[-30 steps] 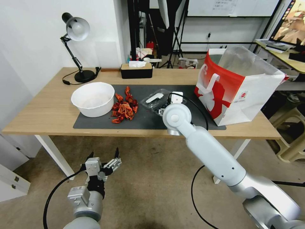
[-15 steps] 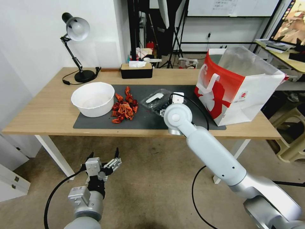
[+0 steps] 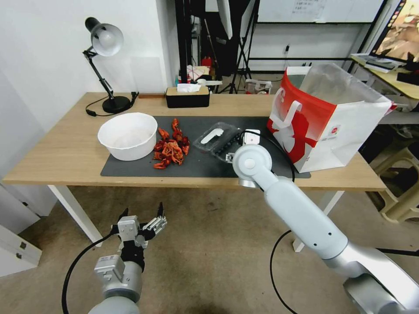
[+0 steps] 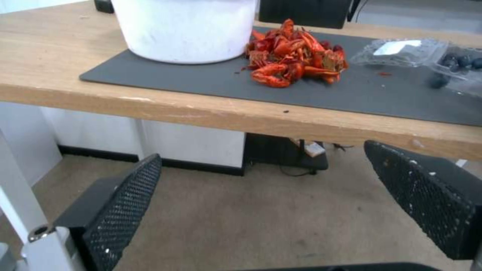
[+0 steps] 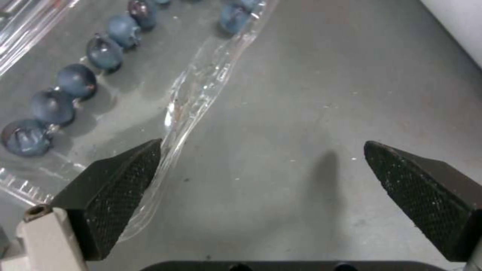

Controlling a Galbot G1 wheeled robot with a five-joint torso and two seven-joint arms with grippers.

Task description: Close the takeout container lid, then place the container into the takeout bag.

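Blueberries [image 5: 75,81] are sitting in the takeout container [image 3: 227,141], which is lying open on the dark mat [image 3: 192,163] near the middle of the wooden worktop [image 3: 65,152]. Its lid [image 3: 212,135], the clear half with the white oblong label, is lying flat on the mat on the side toward the red crayfish pile [image 3: 171,147], and the berry-filled half is lying on the side toward the takeout bag [image 3: 325,117].

On the right, the arm is reaching over the front edge of the worktop, and the right pincer [image 5: 261,177] is hanging low over the mat at the container's bag-side edge. Its fingers [image 5: 120,180] are spread wide and grasping nothing; in the right wrist view one finger is sitting right against the clear plastic rim of the berry half (whether it is actually touching cannot be told), while the other is hovering over bare mat.

Standing upright at the right end of the mat, the takeout bag is gaping open at the top, with its clear liner rising above the paper and a white handle showing on the red face.

Below the front edge of the worktop, the left pincer [image 3: 142,220] is waiting over the floor, its fingers [image 4: 125,203] released and wide apart, pointing toward the white bowl [image 3: 127,135] and the crayfish.
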